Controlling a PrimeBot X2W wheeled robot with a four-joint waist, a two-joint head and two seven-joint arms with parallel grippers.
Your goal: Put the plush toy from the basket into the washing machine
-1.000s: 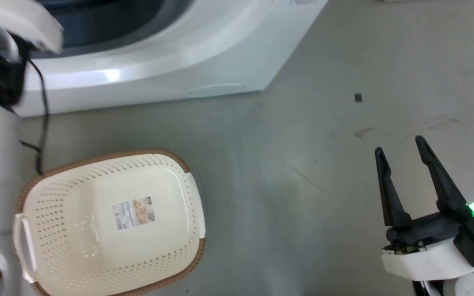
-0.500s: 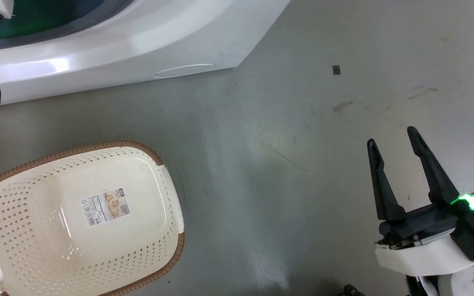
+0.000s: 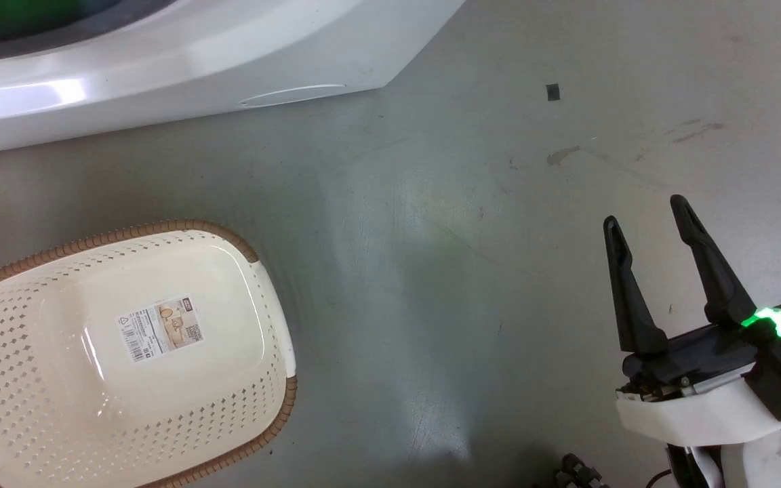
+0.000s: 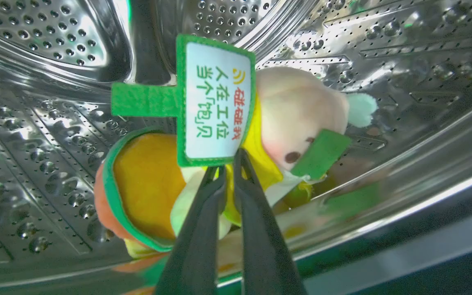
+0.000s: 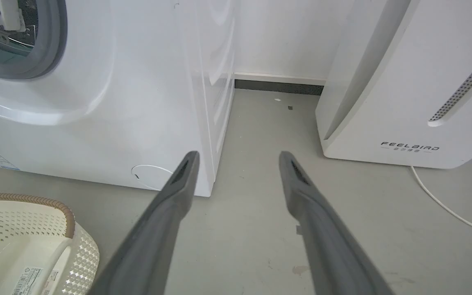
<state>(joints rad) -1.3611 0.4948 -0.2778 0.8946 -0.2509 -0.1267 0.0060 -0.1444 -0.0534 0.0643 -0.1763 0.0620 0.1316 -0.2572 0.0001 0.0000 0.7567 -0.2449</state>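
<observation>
Left fingers (image 4: 199,237) pinch plush toy (image 4: 297,110) inside washing machine (image 4: 35,32).

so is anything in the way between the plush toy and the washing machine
Nothing visible. The plush toy is already inside the washing machine, perforated steel all around it, with the left gripper shut on it.

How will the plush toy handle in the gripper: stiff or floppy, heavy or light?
Probably floppy: the left gripper pinches only a thin fold of the plush toy. Likely light, being soft stuffed fabric. Released in the drum, it should settle rather than roll.
</observation>
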